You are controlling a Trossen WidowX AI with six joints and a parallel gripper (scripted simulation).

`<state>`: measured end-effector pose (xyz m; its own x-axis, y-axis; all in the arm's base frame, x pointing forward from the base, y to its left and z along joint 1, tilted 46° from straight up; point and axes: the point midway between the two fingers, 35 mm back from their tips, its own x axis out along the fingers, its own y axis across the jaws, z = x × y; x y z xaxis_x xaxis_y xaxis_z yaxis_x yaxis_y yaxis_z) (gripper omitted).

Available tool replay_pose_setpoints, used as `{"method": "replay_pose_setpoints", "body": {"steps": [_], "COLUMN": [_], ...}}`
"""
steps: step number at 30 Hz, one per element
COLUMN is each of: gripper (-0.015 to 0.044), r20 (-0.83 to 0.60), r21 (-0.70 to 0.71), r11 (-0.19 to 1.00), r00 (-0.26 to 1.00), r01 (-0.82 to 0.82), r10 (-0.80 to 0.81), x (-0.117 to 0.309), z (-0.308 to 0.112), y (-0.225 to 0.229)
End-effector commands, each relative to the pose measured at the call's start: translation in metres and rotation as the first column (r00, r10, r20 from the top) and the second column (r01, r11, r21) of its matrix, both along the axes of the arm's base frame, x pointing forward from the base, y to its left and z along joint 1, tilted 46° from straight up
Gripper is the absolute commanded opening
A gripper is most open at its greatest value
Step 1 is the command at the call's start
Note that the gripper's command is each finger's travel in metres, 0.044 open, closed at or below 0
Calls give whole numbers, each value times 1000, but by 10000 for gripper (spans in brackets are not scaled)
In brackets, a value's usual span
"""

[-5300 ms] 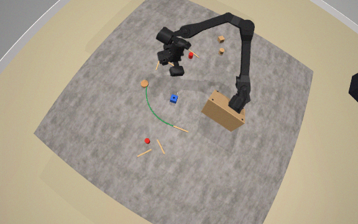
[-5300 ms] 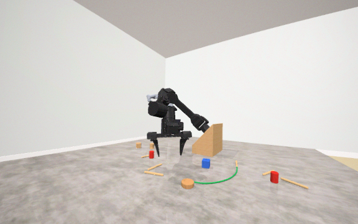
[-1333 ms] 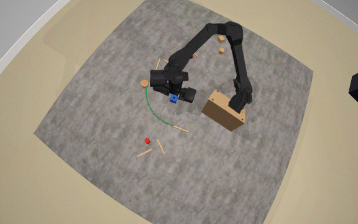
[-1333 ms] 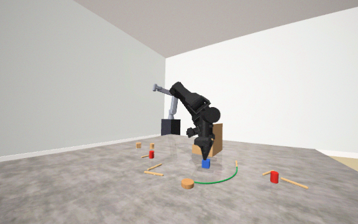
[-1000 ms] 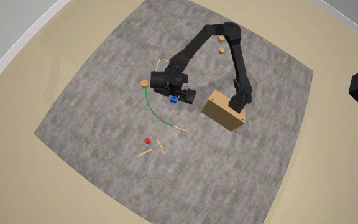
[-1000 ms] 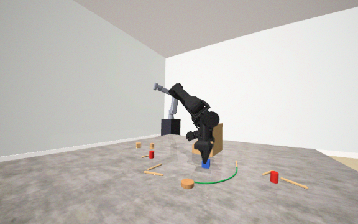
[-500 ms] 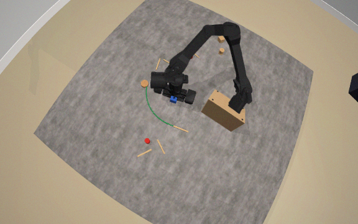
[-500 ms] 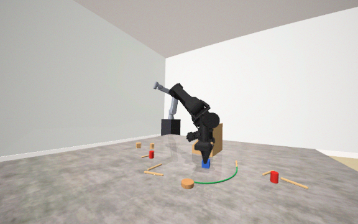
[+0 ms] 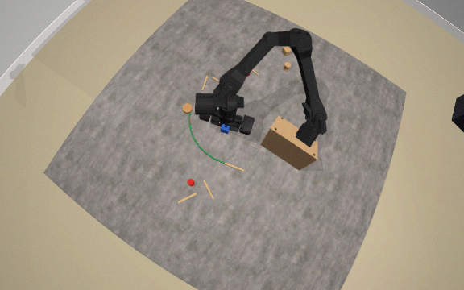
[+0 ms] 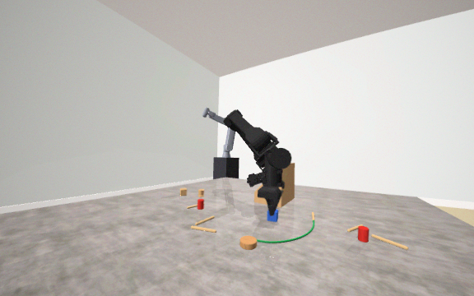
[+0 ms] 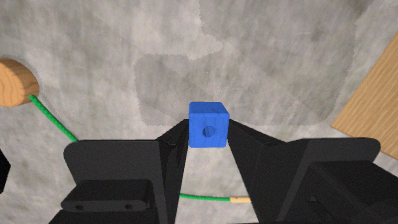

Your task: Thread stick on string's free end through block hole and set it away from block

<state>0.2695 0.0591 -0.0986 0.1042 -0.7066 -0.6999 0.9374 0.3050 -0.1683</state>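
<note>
My gripper (image 9: 225, 126) (image 10: 272, 212) (image 11: 207, 123) points down and is shut on a small blue cube (image 9: 225, 129) (image 10: 272, 216) (image 11: 200, 138), at or close to the table top. The stick (image 9: 234, 167) (image 10: 313, 216) (image 11: 240, 199) on the string's free end lies on the table, apart from the fingers. The green string (image 9: 196, 142) (image 10: 290, 239) (image 11: 55, 119) curves from it to the round wooden button (image 9: 187, 108) (image 10: 248, 242) (image 11: 15, 85). The blue cube is the block; its hole is visible.
The arm reaches to the block. A red cylinder (image 9: 191, 182) (image 10: 363, 234) lies near two loose sticks (image 9: 209, 189) (image 9: 187, 198). Another red cylinder (image 10: 201, 204), more loose sticks (image 10: 203, 229) (image 10: 205, 220) and two small wooden pieces (image 9: 287, 51) (image 9: 287, 66) are on the far side.
</note>
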Motion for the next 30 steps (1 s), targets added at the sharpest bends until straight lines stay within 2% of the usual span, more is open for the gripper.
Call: {"method": "replay_pose_setpoints", "body": {"steps": [1,18,30], "gripper": [0,0,0], "r20": [4,2,-72], "r21": [5,9,205], "r11": [1000,1000,977], "r00": [1000,1000,997], "r01": [3,4,51], "r10": [-3,-4,-37], "x": [0,-1,4], "z": [2,9,14], "y": [3,9,-2]}}
